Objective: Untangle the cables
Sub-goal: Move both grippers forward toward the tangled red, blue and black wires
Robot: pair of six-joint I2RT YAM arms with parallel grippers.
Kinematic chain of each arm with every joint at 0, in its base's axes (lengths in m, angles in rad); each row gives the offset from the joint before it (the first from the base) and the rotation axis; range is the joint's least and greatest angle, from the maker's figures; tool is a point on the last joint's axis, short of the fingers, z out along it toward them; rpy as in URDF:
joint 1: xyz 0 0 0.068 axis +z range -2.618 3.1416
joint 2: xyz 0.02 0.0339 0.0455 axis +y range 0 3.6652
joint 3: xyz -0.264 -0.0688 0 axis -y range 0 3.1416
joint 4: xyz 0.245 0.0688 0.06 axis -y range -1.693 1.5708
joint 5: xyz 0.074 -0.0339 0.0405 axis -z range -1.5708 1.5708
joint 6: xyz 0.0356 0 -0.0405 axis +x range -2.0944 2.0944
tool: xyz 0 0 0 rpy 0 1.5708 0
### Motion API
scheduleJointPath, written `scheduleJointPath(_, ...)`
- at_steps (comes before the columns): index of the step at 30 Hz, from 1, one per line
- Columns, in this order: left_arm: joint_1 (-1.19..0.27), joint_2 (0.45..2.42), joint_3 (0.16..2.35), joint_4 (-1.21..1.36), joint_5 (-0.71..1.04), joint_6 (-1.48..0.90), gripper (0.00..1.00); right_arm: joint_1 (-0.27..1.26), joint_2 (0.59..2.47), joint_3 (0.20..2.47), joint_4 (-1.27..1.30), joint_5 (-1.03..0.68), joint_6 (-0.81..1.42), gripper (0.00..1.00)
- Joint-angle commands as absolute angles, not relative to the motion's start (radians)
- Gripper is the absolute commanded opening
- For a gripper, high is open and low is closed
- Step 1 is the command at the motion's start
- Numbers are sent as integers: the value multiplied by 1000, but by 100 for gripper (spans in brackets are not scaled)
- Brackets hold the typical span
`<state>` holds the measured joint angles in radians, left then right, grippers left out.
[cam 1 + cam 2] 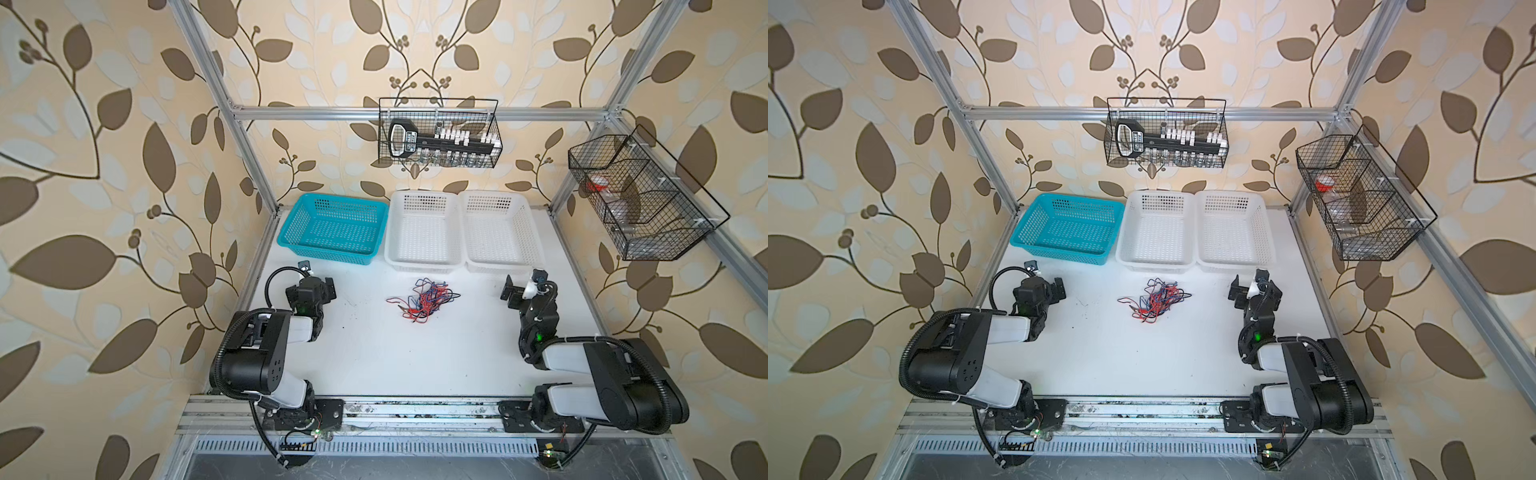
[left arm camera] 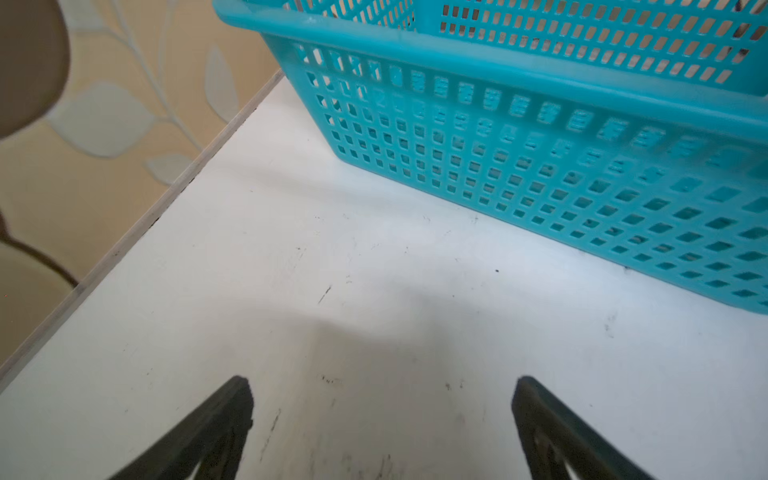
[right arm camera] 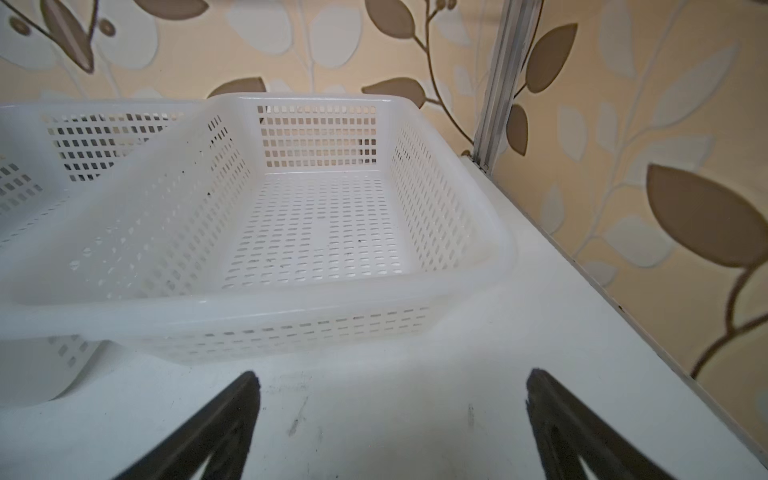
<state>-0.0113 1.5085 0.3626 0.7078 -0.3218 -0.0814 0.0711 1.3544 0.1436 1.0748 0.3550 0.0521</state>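
The cables (image 1: 424, 300) (image 1: 1154, 302) lie in one tangled heap of thin red, blue and black wires in the middle of the white table, just in front of the white baskets. My left gripper (image 1: 328, 289) (image 1: 1059, 288) (image 2: 382, 386) hovers well to the left of the heap, open and empty. My right gripper (image 1: 510, 293) (image 1: 1235, 291) (image 3: 392, 382) hovers well to the right of it, open and empty too. Neither wrist view shows the cables; both show bare table between the fingers.
A teal basket (image 1: 332, 228) (image 2: 540, 137) stands at the back left of the table. Two white baskets (image 1: 424, 232) (image 1: 498, 230) (image 3: 332, 208) stand beside it at the back. Wire racks (image 1: 440, 133) (image 1: 640, 199) hang on the frame above.
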Motion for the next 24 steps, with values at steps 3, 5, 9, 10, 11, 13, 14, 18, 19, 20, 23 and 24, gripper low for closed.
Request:
scheduleJointPath(3,-3,1490,384,735,-318,-86,99,74,1355,146,1106,342,44,100)
scheduleJointPath(5,-4,1490,383,735,-318,-86,99,72,1356,144,1107,342,44,100)
scheduleJointPath(9,-3,1491,384,735,-318,-86,99,72,1355,146,1108,340,44,100)
scheduleJointPath(10,-4,1491,385,735,-318,-86,99,72,1356,145,1107,341,44,100)
scheduleJointPath(11,-3,1490,384,735,-318,-86,99,72,1355,144,1107,341,44,100)
scheduleJointPath(13,-4,1491,384,735,-318,-86,99,72,1355,144,1107,341,45,100)
scheduleJointPath(14,-3,1491,384,735,-318,-86,99,72,1355,145,1107,341,46,100)
scheduleJointPath(18,-4,1490,384,735,-318,-86,99,70,1355,146,1106,337,46,100)
scheduleJointPath(19,-3,1490,383,737,-318,-86,99,71,1356,146,1106,337,46,100)
scheduleJointPath(20,-4,1490,383,735,-316,-86,99,71,1356,145,1106,337,46,100)
scheduleJointPath(23,-3,1488,382,737,-317,-86,99,71,1355,145,1105,337,46,100)
scheduleJointPath(24,-4,1487,377,742,-318,-84,99,70,1355,143,1105,336,46,100)
